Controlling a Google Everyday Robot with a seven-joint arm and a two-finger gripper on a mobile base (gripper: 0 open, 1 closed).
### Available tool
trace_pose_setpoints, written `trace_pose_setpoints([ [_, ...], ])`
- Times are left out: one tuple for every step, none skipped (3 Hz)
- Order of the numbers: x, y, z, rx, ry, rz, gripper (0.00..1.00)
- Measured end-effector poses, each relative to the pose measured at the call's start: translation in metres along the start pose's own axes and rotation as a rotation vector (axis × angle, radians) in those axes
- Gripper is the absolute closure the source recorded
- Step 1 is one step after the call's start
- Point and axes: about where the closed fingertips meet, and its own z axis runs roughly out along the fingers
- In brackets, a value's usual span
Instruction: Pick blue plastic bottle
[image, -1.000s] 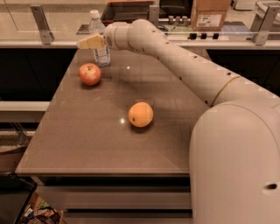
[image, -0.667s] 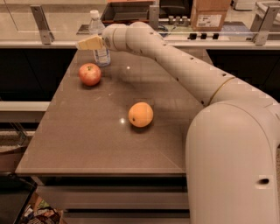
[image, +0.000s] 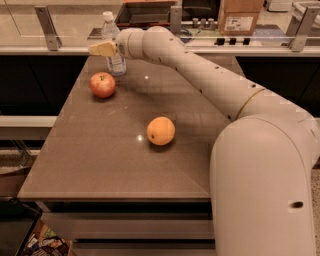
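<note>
Jaws: we cannot tell whether the tan jaws of the gripper (image: 102, 48) are parted or closed; they point left.
Gripper position: raised over the far left part of the counter (image: 100, 165), level with the upper half of the blue plastic bottle (image: 117, 64) and overlapping it in our view; we cannot tell whether they touch.
Bottle: upright near the counter's far edge, white cap on, partly hidden behind the wrist.
Apple (image: 102, 84): red, resting just in front of the bottle and slightly to its left.
Orange (image: 160, 130): alone near the middle of the counter, well apart from apple and bottle.
Arm (image: 200, 75): white, stretching from the lower right across the counter to the far left corner.
</note>
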Motion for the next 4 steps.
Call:
trace_pose_setpoints([
  [0.0007,0.002,0.0017,-0.003,0.001,0.0,0.42],
  [0.0015,0.0041,0.0034,-0.007,0.002,0.001,0.65],
  [0.0022,0.0061,0.0051,-0.01,0.003,0.001,0.88],
  [0.0029,0.0079,0.0065,-0.013,0.004,0.002,1.0],
])
